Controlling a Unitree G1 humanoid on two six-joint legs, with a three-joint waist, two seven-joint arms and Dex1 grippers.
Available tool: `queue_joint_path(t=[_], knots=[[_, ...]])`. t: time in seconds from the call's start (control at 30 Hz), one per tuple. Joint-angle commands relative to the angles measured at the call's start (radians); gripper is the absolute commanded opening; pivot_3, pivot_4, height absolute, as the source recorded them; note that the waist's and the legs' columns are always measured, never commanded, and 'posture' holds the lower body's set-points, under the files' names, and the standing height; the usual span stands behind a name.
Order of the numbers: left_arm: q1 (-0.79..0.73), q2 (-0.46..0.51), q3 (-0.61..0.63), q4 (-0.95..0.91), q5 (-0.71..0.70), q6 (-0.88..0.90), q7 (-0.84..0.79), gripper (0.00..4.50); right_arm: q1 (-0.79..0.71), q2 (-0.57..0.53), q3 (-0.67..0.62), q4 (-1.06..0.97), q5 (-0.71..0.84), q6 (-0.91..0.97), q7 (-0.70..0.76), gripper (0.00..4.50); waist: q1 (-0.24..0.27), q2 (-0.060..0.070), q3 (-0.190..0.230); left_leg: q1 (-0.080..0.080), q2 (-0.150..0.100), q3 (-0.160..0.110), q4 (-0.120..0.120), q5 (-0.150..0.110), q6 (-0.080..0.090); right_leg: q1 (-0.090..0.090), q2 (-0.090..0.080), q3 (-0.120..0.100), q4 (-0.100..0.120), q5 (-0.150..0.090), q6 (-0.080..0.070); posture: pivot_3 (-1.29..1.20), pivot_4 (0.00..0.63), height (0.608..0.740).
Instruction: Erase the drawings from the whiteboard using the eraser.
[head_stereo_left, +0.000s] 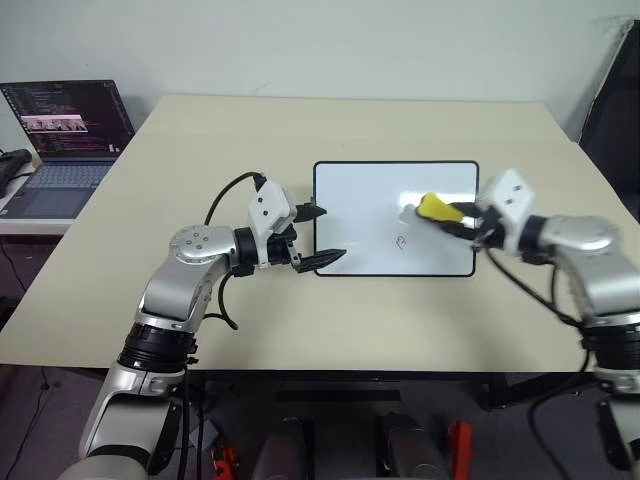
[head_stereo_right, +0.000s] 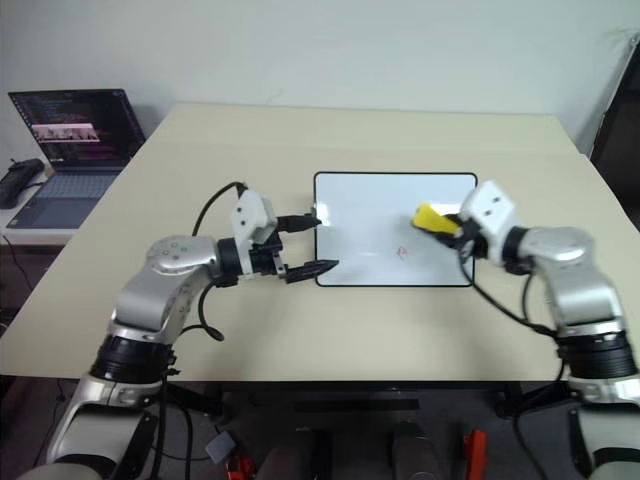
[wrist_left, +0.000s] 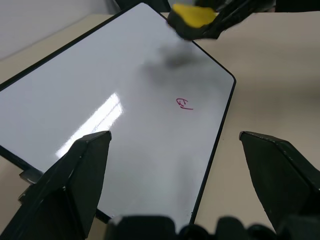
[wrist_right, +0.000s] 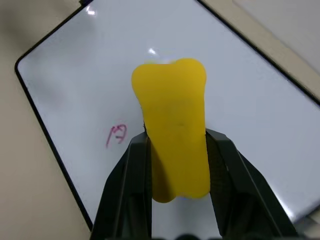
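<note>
Above whiteboard (head_stereo_left: 370, 200), eraser (wrist_right: 175, 145) between right gripper (wrist_right: 179, 150) fingers

My arms: silver-grey jointed shells w/ black bands. White wrist blocks. Left gripper (head_stereo_left: 318, 236) & right gripper (wrist_right: 177, 150): black tapered fingers. Black cable loops along each forearm.

Robotics lab or office test room. Large beige bench (head_stereo_left: 300, 310) against plain white wall (head_stereo_left: 330, 45). Open laptop (head_stereo_left: 62, 140) on separate low side table beside bench's left edge, screen showing dark code-like text. Loose black cables (head_stereo_left: 15, 270) on floor below laptop. Whiteboard (head_stereo_left: 360, 215) flat near bench's centre.
</note>
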Motion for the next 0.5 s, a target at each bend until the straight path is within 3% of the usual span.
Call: queue_joint_path(t=[0.03,0.37,0.5], knots=[[0.018,0.007,-0.001,-0.018,0.007,-0.013,-0.004,4.50,0.014,0.053,0.017,-0.002,-0.057,-0.032,-0.108,1.12,0.002,0.000,0.000,0.000,0.000,0.000,0.000,0.000,0.000,0.000,0.000,0.000,0.000,0.000,0.000,0.00,0.150,0.740],[0.024,0.011,0.001,-0.016,0.003,-0.010,-0.014,4.50,0.021,0.092,0.079,0.172,-0.199,-0.103,-0.236,1.12,0.009,0.000,0.000,0.001,-0.001,0.000,0.001,0.000,0.000,0.002,-0.001,0.000,0.000,0.001,0.001,0.00,0.150,0.740],[0.026,0.011,0.002,-0.019,0.001,-0.009,-0.015,4.50,0.040,0.092,0.123,0.214,-0.217,-0.141,-0.209,1.12,0.008,-0.002,-0.001,0.003,-0.001,0.000,0.002,0.002,0.002,0.003,-0.001,0.000,0.000,0.002,0.002,0.00,0.150,0.740]])
